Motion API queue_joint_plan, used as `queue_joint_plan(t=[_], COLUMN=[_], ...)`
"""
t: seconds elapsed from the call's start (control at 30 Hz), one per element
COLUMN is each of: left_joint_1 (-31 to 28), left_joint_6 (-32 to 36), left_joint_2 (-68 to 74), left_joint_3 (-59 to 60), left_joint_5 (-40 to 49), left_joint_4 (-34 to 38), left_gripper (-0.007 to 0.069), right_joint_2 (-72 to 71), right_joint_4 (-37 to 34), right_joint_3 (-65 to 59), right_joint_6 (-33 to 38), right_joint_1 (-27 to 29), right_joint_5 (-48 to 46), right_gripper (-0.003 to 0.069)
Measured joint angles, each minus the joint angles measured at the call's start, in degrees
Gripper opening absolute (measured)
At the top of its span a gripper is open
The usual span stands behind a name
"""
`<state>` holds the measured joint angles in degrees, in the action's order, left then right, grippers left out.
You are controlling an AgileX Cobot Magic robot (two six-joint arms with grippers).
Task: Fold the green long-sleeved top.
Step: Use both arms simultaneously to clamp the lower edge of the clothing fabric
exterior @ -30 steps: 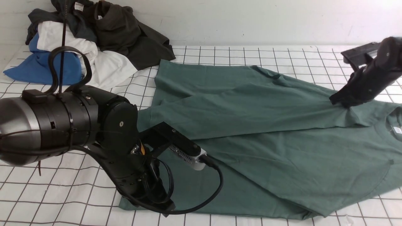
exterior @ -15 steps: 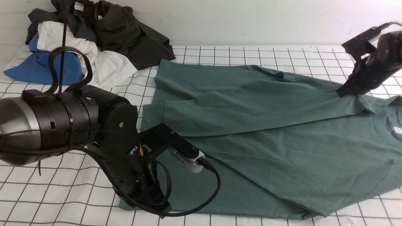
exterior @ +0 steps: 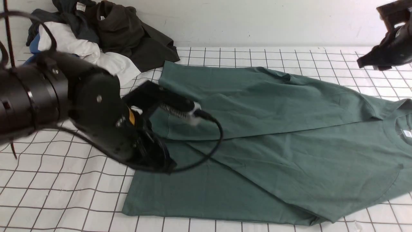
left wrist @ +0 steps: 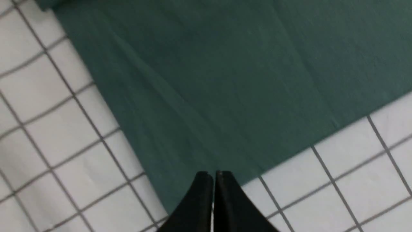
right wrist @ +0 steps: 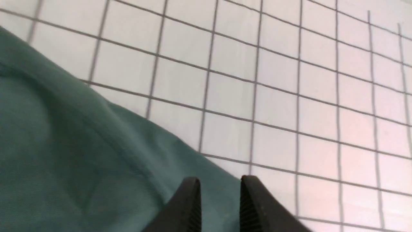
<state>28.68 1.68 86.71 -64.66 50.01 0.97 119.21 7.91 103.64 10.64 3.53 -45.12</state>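
Front view: green long-sleeved top [exterior: 289,154] flat on gridded surface [exterior: 64,199]. Long axis left to right, hem left, neck right, far side folded over middle. Left gripper [exterior: 162,164] above hem end, nearer arm. Right gripper [exterior: 370,61] high beyond shoulder, clear of cloth. White neck tag [exterior: 407,133], writing unreadable; no chest logo showing.

Left wrist view: left gripper [left wrist: 214,176] pressed together, empty, over hem corner.

Right wrist view: right gripper [right wrist: 220,185] spread, nothing between; top's edge beneath.

Top [exterior: 273,161] spread centre; clothes pile [exterior: 122,35] behind (far left).
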Motion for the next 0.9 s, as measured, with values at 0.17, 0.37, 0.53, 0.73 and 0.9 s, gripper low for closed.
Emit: queue_joint_plan(t=[0.17, 0.37, 0.53, 0.73, 0.9], left_joint_1=[-6.7, -4.4, 1.5, 2.6, 2.6], left_joint_6=[2.8, 8.9, 17.2, 33.3, 42.5], left_joint_2=[4.7, 5.3, 5.4, 6.2, 9.5], left_joint_3=[-13.1, -8.4, 2.3, 8.4, 9.3], left_joint_5=[8.1, 18.5, 11.0, -1.2, -3.8], left_joint_4=[1.4, 8.1, 7.1, 4.0, 1.1], left_gripper=[-0.0006, -0.0006, 0.0023, 0.0187, 0.0347], right_joint_2=[-2.3, -10.5, -19.4, -24.3, -24.5], right_joint_4=[-21.2, -31.5, -31.4, -30.2, -29.7], right_joint_3=[-0.1, -0.4, -4.3, -12.0, -14.2], right_joint_6=[10.6, 19.0, 20.9, 25.5, 29.6], right_joint_1=[-0.1, -3.0, -10.3, -16.6, -17.7], right_joint_5=[-7.8, -22.8, -24.9, -21.6, -20.7], right_gripper=[0.0, -0.0011, -0.0011, -0.0011, -0.0011])
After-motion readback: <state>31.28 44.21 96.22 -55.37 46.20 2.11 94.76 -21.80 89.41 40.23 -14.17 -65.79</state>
